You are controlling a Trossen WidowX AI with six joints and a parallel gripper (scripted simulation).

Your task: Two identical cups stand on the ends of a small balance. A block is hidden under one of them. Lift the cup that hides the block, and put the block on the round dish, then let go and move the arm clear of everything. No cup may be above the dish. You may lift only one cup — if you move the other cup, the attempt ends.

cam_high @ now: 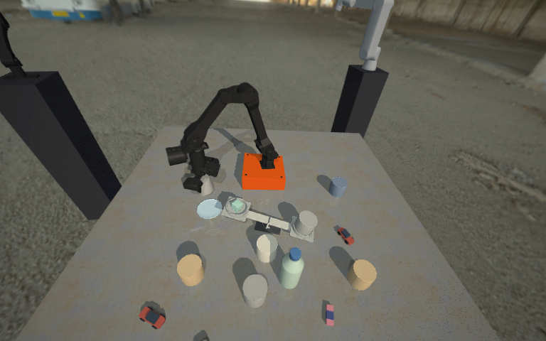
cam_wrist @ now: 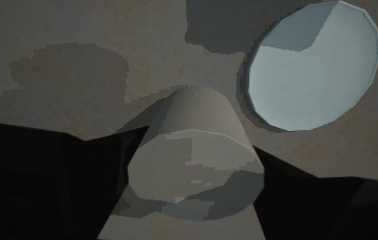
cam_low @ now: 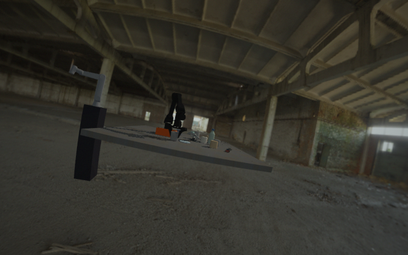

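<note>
My gripper [cam_high: 202,185] [cam_wrist: 194,138] is shut on a grey-white cup [cam_high: 207,187] [cam_low: 174,136] [cam_wrist: 196,120], held upside down and low over the table, behind and to the left of the round dish. I cannot tell whether its rim touches the table. The pale blue dish [cam_high: 209,208] [cam_low: 184,142] [cam_wrist: 326,75] has nothing on it, and the cup is beside it. A pale green block [cam_high: 237,205] lies uncovered on the left pan of the balance [cam_high: 257,217]. The other cup [cam_high: 306,223] stands on the right pan.
An orange box [cam_high: 263,179] [cam_low: 162,131] is under the arm's base. A blue-grey cup [cam_high: 338,186] is at the right. In front of the balance stand a cream cylinder [cam_high: 266,248], a green bottle [cam_high: 291,272], a grey cylinder [cam_high: 254,290] and tan cylinders [cam_high: 190,269] [cam_high: 362,274].
</note>
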